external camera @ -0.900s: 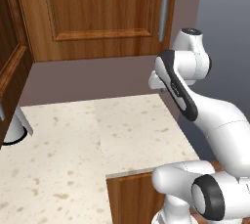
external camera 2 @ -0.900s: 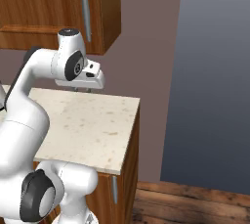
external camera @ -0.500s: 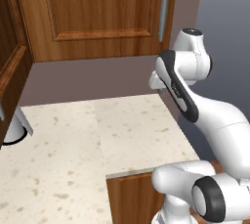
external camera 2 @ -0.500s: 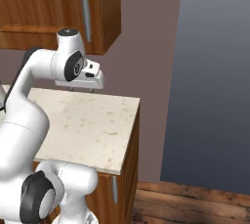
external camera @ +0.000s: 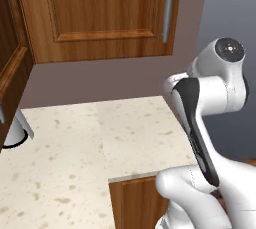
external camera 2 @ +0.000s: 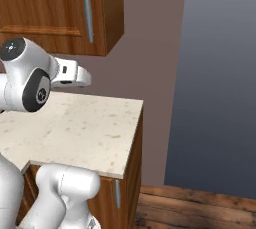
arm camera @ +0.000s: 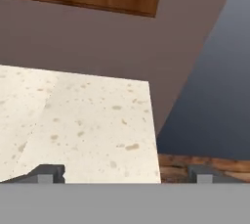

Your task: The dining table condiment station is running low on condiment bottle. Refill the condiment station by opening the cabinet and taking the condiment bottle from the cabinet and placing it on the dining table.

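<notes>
Cabinet [external camera: 100,15] shut above the speckled worktop [external camera: 95,138], handle [external camera: 168,11] at the door's right edge. Gripper [arm camera: 124,173] spread wide, empty, low over the worktop. Best raised squarely to straddle the bar before closing. Bottle unseen, presumably inside.

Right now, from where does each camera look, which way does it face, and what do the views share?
Left base view: behind the arm on its left, facing forward and down at the cabinet, its handle and the worktop; the white arm rises at lower right.
Right base view: behind on the right, facing the same cabinet; the arm stands at left.
Hand view: on the hand, looking along its wide-apart finger tips over the worktop corner.
All three share the worktop and the closed cabinet.
</notes>
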Available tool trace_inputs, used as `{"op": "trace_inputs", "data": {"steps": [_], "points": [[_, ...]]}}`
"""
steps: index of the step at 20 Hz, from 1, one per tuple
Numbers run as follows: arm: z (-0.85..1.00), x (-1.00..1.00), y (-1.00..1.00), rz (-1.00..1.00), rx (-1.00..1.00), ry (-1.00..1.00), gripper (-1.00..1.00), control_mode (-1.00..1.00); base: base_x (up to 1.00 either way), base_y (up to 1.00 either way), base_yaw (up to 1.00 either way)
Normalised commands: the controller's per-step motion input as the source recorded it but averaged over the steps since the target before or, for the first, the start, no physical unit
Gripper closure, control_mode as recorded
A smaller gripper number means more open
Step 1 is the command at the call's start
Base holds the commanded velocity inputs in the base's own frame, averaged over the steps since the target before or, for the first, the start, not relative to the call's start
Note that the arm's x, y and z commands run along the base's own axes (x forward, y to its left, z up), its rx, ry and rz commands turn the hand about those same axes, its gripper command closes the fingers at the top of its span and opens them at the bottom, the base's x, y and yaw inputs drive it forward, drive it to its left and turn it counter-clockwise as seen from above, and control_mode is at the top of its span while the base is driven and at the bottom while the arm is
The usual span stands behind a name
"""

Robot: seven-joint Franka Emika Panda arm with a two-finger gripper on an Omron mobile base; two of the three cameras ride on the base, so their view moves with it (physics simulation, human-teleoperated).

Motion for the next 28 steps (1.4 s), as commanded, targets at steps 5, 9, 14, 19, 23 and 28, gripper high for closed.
{"op": "trace_inputs", "data": {"steps": [5, 9, 14, 19, 23, 28], "points": [[0.91, -0.03, -0.17, -0.02, 0.0, -0.6, -1.0, -1.0, 0.0, 0.0, 0.0], [0.62, 0.07, 0.0, 0.0, 0.0, -0.4, -1.0, -1.0, 0.0, 0.0, 0.0], [0.29, 0.02, -0.01, 0.04, 0.0, -0.36, -1.0, -1.0, 0.0, 0.0, 0.0], [0.02, 0.19, 0.0, 0.13, 0.01, -0.33, -1.0, -1.0, 0.0, 0.0, 0.0], [0.02, 0.28, 0.0, 0.13, 0.04, -0.33, -1.0, -1.0, 0.0, 0.0, 0.0], [0.19, 0.6, 0.01, 0.03, 0.01, -0.08, -1.0, -1.0, 0.0, 0.0, 0.0]]}}
